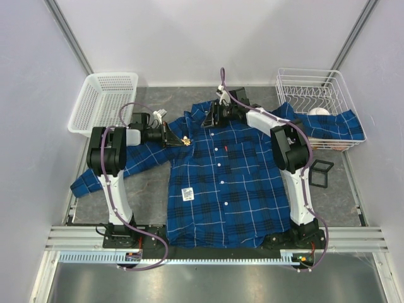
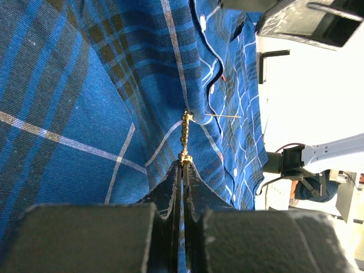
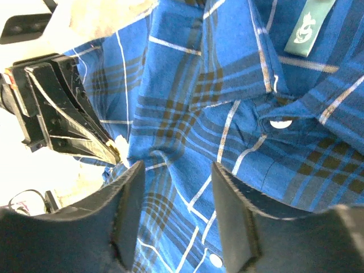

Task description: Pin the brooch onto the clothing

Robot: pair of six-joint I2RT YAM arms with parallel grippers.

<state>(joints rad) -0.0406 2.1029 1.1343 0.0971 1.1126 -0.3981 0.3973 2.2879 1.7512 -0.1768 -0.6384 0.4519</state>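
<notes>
The blue plaid shirt [image 1: 227, 183] lies flat on the table, collar at the far side. My left gripper [image 1: 178, 139] is shut on the small gold brooch [image 1: 186, 141] at the shirt's left shoulder. In the left wrist view the brooch [image 2: 185, 133] sticks out from my closed fingertips [image 2: 184, 165] and touches a raised fold of cloth [image 2: 85, 102], with its thin pin [image 2: 222, 116] pointing right. My right gripper [image 1: 208, 117] is open just over the fabric near the collar. In the right wrist view its jaws [image 3: 176, 176] straddle the shirt [image 3: 227, 85], next to the left gripper [image 3: 68, 114].
A white plastic basket [image 1: 104, 101] stands at the far left. A wire rack [image 1: 315, 95] stands at the far right with the shirt's sleeve draped into it. A black square frame [image 1: 320, 173] lies right of the shirt. A white tag [image 1: 187, 194] is on the shirt front.
</notes>
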